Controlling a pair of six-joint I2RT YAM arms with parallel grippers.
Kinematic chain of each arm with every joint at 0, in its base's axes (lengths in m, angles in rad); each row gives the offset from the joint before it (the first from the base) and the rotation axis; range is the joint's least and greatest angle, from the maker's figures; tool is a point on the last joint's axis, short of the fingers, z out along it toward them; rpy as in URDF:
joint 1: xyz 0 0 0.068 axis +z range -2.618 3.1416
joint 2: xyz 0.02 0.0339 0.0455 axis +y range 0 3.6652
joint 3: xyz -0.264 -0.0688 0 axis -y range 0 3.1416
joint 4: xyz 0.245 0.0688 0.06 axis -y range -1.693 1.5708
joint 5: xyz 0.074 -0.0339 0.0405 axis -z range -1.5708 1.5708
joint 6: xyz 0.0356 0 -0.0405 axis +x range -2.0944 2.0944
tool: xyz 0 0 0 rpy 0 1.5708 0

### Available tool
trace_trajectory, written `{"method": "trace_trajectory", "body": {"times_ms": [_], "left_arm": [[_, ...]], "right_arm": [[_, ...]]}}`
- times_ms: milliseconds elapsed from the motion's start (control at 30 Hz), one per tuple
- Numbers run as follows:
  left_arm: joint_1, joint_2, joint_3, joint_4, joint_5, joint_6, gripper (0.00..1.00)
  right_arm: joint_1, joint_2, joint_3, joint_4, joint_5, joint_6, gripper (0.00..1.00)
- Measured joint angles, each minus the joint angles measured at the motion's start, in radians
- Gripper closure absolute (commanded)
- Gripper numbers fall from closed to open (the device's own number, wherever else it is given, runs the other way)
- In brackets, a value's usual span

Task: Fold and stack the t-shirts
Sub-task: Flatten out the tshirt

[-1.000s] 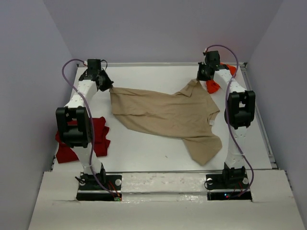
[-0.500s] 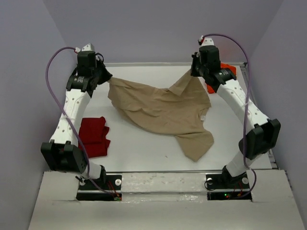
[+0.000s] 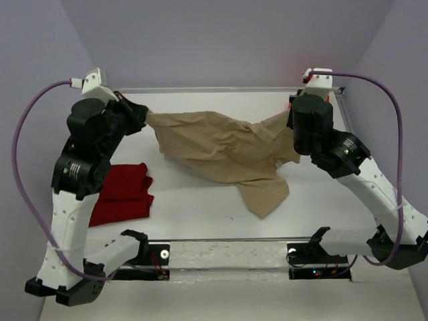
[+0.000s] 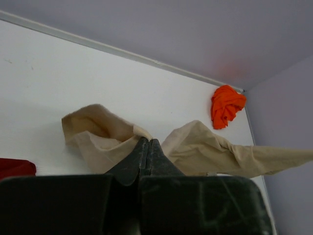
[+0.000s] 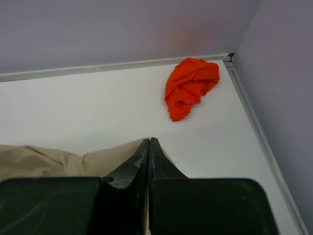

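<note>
The left gripper [image 3: 144, 118] is closed fully on one end of the tan t-shirt [image 3: 224, 150], and the right gripper [image 3: 292, 126] is closed on the other. The shirt spans between them, its long axis parallel to the far edge of the table [image 3: 200, 217], with loose cloth trailing toward the near edge.

Left of the right gripper [image 5: 149, 142] the tan shirt [image 5: 44, 161] blocks passage; ahead, bare counter [image 5: 98, 107] runs to the orange shirt [image 5: 191, 87].
</note>
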Motion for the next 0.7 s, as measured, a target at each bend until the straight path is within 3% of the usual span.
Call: {"method": "trace_trajectory", "body": {"times_ms": [200,367,400,467,533,700], "left_arm": [[-0.007,-0.076,0.109,-0.111,-0.042,-0.004,1.0],[-0.009,-0.052,0.33,-0.228,-0.1,0.009,1.0],[-0.009,-0.04,0.397,-0.26,-0.11,0.016,1.0],[-0.009,-0.036,0.48,-0.277,-0.127,0.026,1.0],[-0.009,-0.065,0.468,-0.267,-0.154,0.025,1.0],[-0.009,-0.16,0.386,-0.263,-0.154,0.006,1.0]], "right_arm": [[0.126,-0.039,0.016,-0.045,0.2,-0.059,1.0],[0.312,-0.056,0.089,0.025,0.354,-0.219,1.0],[0.34,-0.078,0.08,0.101,0.393,-0.307,1.0],[0.361,-0.138,-0.008,0.415,0.435,-0.561,1.0],[0.368,-0.163,-0.064,0.819,0.476,-0.926,1.0],[0.378,-0.091,-0.027,1.515,0.509,-1.496,1.0]]}}
